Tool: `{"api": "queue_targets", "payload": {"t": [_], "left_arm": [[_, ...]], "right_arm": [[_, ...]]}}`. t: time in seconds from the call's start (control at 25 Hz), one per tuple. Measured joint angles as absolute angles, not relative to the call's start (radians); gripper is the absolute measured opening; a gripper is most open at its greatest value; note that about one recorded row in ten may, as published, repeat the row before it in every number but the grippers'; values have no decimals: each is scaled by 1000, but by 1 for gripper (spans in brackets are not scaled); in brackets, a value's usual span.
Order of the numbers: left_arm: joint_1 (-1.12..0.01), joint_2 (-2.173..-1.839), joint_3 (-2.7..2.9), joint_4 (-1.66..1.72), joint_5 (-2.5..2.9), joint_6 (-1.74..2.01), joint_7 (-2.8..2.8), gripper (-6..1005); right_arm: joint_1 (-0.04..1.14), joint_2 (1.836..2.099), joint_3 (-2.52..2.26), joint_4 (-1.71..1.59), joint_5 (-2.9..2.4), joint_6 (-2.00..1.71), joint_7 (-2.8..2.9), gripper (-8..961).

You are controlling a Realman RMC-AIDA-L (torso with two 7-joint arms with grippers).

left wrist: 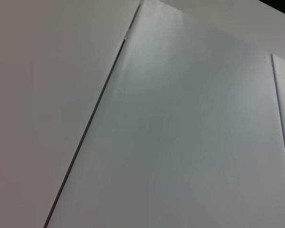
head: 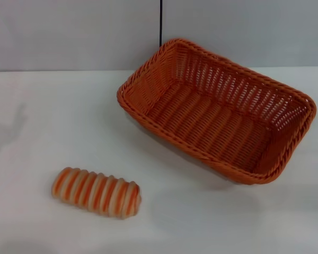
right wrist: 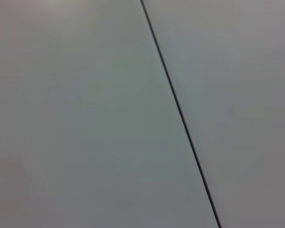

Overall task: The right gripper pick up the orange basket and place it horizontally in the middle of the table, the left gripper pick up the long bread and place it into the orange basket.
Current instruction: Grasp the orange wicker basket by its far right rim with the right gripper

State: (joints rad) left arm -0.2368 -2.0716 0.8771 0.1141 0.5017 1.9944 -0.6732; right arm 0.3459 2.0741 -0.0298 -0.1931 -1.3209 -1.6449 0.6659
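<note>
The orange basket [head: 217,111] sits empty on the white table [head: 42,121], right of centre and turned at a slant, its long side running from back left to front right. The long bread [head: 96,192], ribbed in orange and cream, lies on the table at the front left, well apart from the basket. Neither the left gripper nor the right gripper shows in any view. Both wrist views hold only plain pale panels with a thin dark seam.
A grey wall stands behind the table, with a thin dark vertical seam [head: 160,24] just behind the basket's far corner. Bare white tabletop lies between the bread and the basket and along the front edge.
</note>
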Motion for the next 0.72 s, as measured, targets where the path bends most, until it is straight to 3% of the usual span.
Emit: {"api": "queue_targets", "payload": {"t": [0.72], "left_arm": [[-366,-2076,790,23,500,1971,-540,783]], "right_arm": [[342,2077,162,20,-1313,-1715,483,692]]}}
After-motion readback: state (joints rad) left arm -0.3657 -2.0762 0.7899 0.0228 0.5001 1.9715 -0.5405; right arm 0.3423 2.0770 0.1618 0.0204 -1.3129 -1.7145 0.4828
